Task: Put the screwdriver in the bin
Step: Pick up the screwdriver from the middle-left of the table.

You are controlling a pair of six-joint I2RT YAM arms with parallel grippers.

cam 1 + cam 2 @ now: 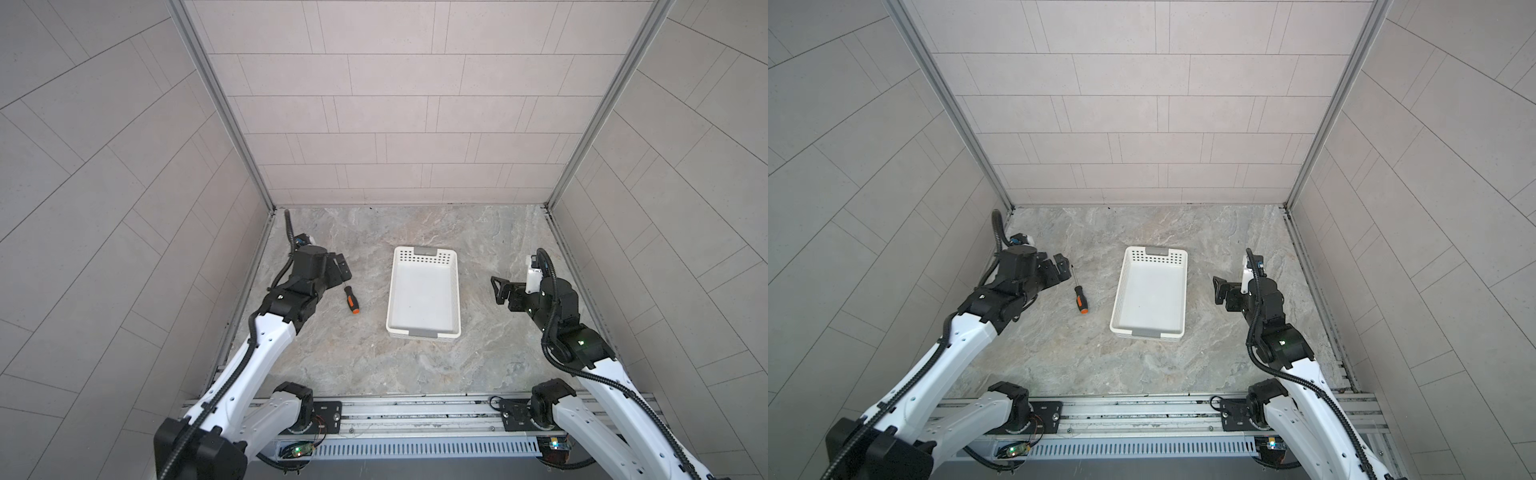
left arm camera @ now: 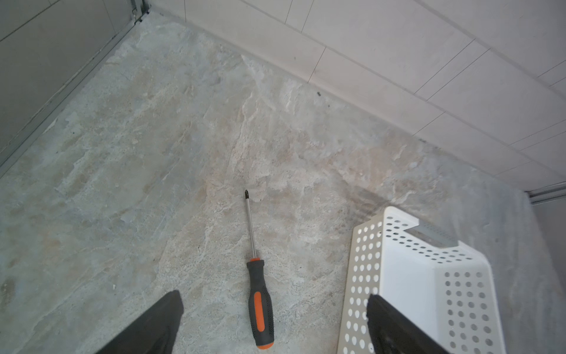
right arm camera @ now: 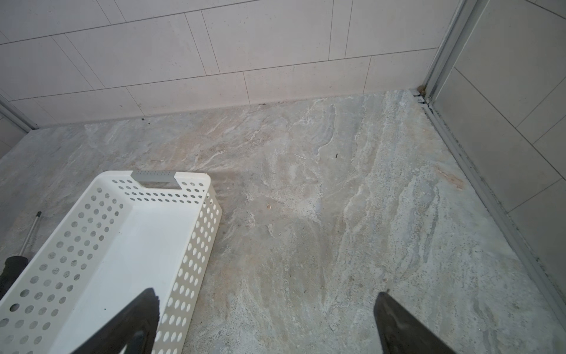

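The screwdriver (image 1: 351,300) (image 1: 1079,299) lies flat on the stone table, left of the bin, with its orange end toward the front. In the left wrist view its black and orange handle (image 2: 260,306) sits between my spread fingers, with the shaft pointing away from them. My left gripper (image 1: 343,268) (image 1: 1061,268) (image 2: 274,297) hovers open just behind and left of it, holding nothing. The bin (image 1: 424,259) (image 1: 1154,259) (image 2: 361,275) (image 3: 196,245) is white, perforated and empty, standing mid-table. My right gripper (image 1: 496,289) (image 1: 1219,289) (image 3: 267,292) is open to the bin's right, with nothing in it.
Tiled walls enclose the table on the left, back and right. A metal rail (image 1: 415,409) with both arm bases runs along the front edge. Bare stone surface (image 1: 374,357) lies between the bin and the rail.
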